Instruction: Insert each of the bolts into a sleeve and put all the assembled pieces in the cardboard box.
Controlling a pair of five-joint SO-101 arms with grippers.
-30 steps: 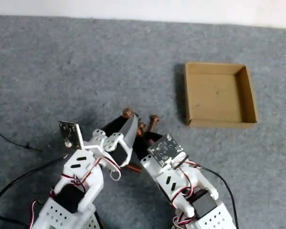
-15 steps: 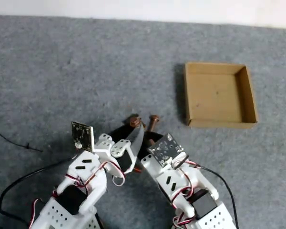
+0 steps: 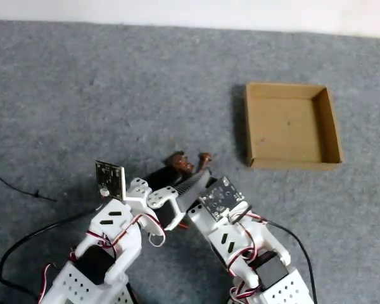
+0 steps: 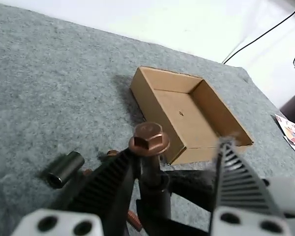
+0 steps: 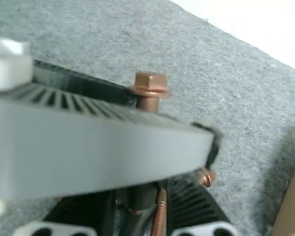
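Observation:
A copper hex-head bolt (image 4: 148, 140) stands upright in a dark sleeve (image 4: 155, 199). My right gripper (image 5: 137, 209) is shut on that sleeve from below. My left gripper (image 4: 179, 152) is open, its ribbed fingers (image 4: 110, 179) on either side of the bolt head without touching it. In the high view both grippers meet at the bolt (image 3: 180, 161), in front of the two arms. A loose dark sleeve (image 4: 64, 169) lies on the carpet nearby. The cardboard box (image 3: 332, 126) sits to the right, with nothing inside it.
A second bolt (image 3: 204, 156) lies just right of the held one, its head also in the right wrist view (image 5: 204, 177). A thin black tie (image 3: 25, 190) lies on the grey carpet at the far left.
My left gripper carried the bolt down and to the right onto the sleeve, then opened and let go of it. The right arm stayed put.

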